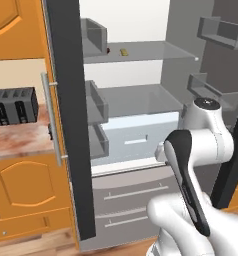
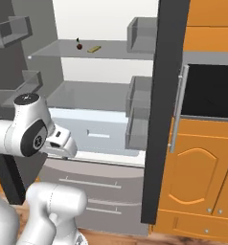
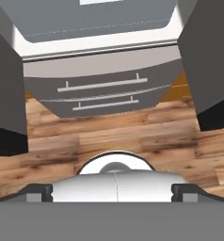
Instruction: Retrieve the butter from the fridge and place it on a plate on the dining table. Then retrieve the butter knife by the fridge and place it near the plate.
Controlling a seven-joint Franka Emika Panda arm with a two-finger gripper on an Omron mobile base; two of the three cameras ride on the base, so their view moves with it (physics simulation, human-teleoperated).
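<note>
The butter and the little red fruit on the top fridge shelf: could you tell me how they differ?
The butter is a pale yellow, flat, elongated block; the red fruit is dark red, round, with a small stem. The butter lies flat, while the fruit stands taller. Both sit close together on the same upper shelf of the open fridge.

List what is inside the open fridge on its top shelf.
On the fridge's top glass shelf lie the butter and a small dark red cherry-like fruit beside it. The left door's bin covers the shelf's left end in the left base view.
</note>
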